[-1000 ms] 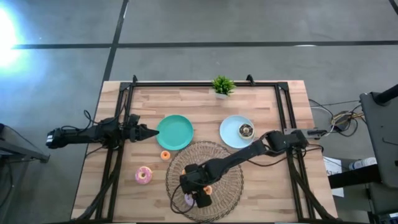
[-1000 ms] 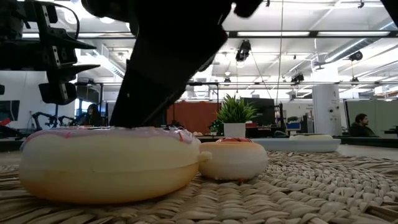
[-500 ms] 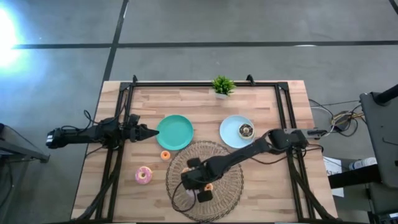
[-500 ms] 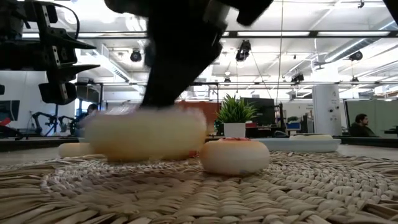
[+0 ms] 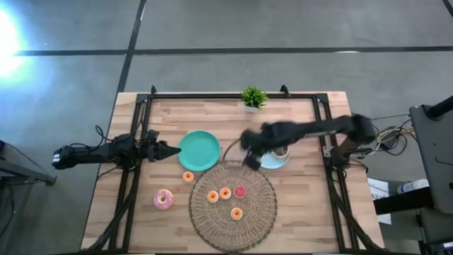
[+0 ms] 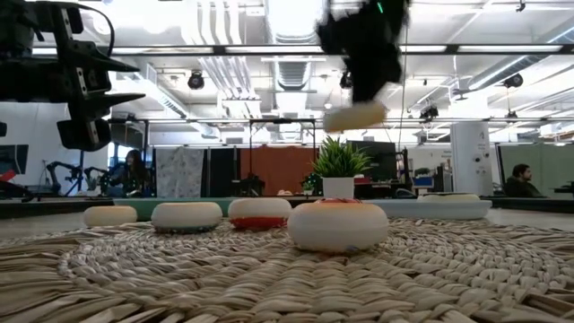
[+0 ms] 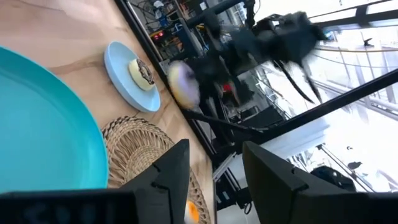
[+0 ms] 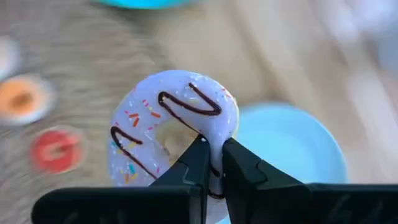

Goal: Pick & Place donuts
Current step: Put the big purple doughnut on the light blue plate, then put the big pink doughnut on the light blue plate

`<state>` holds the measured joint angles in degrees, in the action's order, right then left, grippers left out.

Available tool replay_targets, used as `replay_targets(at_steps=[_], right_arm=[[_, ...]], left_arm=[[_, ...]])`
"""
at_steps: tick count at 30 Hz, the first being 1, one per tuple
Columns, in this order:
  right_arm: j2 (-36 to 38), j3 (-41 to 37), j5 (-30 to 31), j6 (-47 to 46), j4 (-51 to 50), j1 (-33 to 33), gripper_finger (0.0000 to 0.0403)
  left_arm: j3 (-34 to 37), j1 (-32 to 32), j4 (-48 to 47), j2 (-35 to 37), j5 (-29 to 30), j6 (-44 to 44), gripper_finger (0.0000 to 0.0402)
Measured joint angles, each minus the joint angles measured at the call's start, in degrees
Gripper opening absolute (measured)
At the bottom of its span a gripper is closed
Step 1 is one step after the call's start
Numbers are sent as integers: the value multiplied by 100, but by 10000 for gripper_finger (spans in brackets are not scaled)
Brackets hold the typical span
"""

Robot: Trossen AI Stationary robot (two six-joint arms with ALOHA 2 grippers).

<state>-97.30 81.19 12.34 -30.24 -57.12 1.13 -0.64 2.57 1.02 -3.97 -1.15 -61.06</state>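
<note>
My right tool is raised above the bench, at the near left edge of the light-blue plate. Its fingers are pressed onto the rim of a lavender-frosted donut, pinching it so the ring hangs off the bench surface. In the low view this donut sits well above everything else, under the dark tool.

A chocolate donut lies on the light-blue plate.

The woven mat carries four small donuts: an orange one at left, an orange one just right of it, a red one further right, and an orange one nearer the front edge.

One small orange donut lies on the bare bench between the teal plate and the mat. A pink-frosted donut lies on the bench left of the mat.

My left tool waits at the left edge of the teal plate, off the bench surface. Its fingers are spread apart and hold nothing.

A small potted plant stands at the far edge of the bench.
</note>
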Motion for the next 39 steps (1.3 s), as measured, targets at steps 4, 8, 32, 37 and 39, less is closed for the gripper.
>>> replay_targets(at_steps=[4, 8, 32, 37, 39], right_arm=[[553, -994, -222, -358, 545, -654, 22], [654, -1612, -421, -243, 950, -1077, 22], [335, -2076, -365, 1046, 1022, -1701, 191], [630, -1849, -77, 1762, 898, -1596, 226], [649, -1741, -80, 1827, 746, -1562, 232]], left_arm=[[0, 0, 0, 0, 86, -2, 124], [0, 0, 4, 0, 97, -190, 124], [2, 7, 48, 0, 274, -393, 124], [2, 7, 48, 0, 274, -393, 124], [2, 7, 48, 0, 274, -397, 124]])
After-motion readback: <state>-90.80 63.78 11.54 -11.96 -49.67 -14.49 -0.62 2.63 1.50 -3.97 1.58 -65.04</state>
